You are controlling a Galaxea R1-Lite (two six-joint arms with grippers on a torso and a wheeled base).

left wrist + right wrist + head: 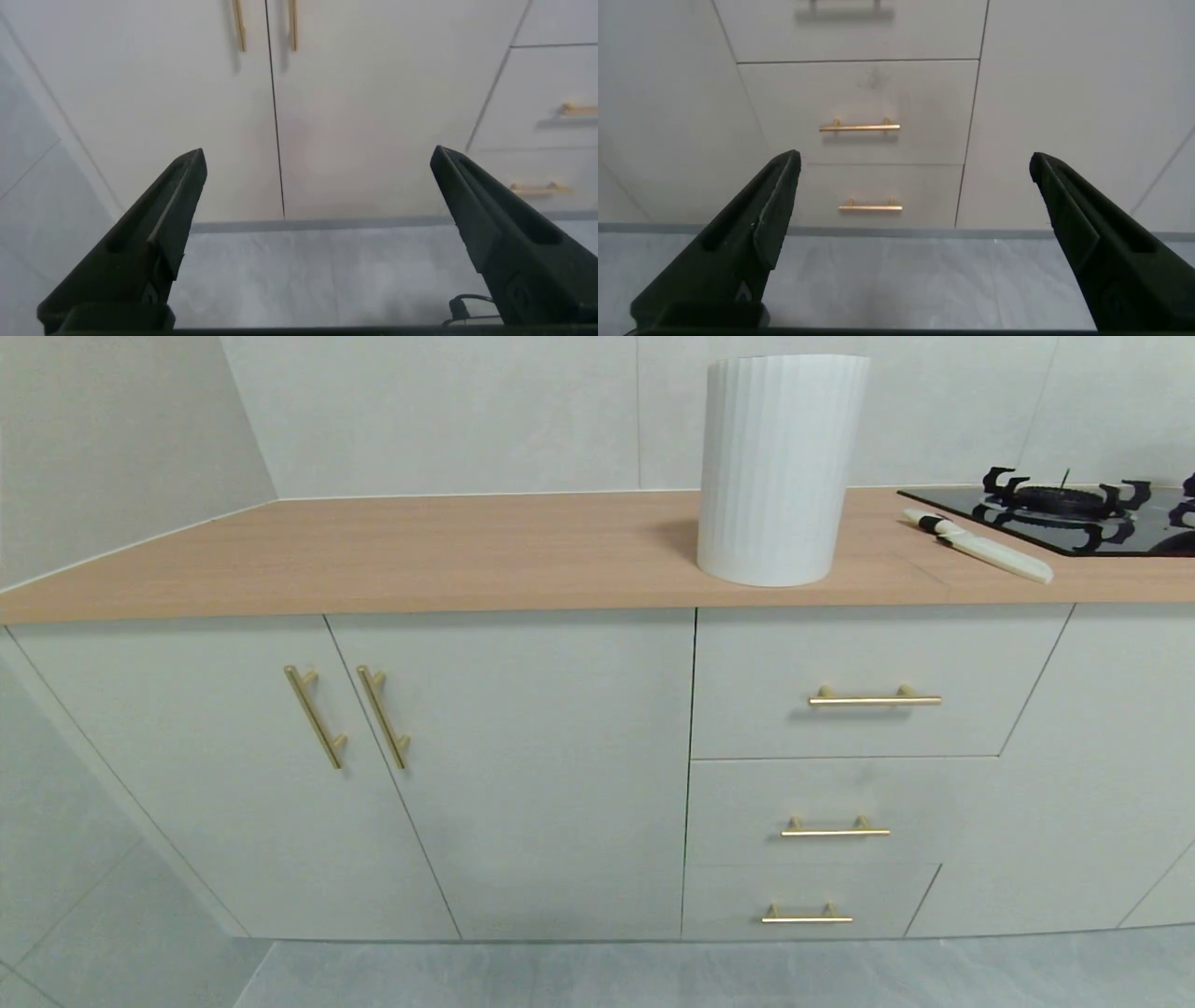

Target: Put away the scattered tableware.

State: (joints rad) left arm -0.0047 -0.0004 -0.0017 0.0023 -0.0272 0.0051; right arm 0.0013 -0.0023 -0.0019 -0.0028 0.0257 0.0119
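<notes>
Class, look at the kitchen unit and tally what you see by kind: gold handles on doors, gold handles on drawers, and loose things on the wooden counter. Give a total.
Door handles: 2
Drawer handles: 3
White ribbed container: 1
Knife: 1
Total: 7

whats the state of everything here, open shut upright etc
white container: upright on the counter
knife: lying flat on the counter, beside the hob
cabinet doors: shut
drawers: all three shut
left gripper: open, empty
right gripper: open, empty
</notes>
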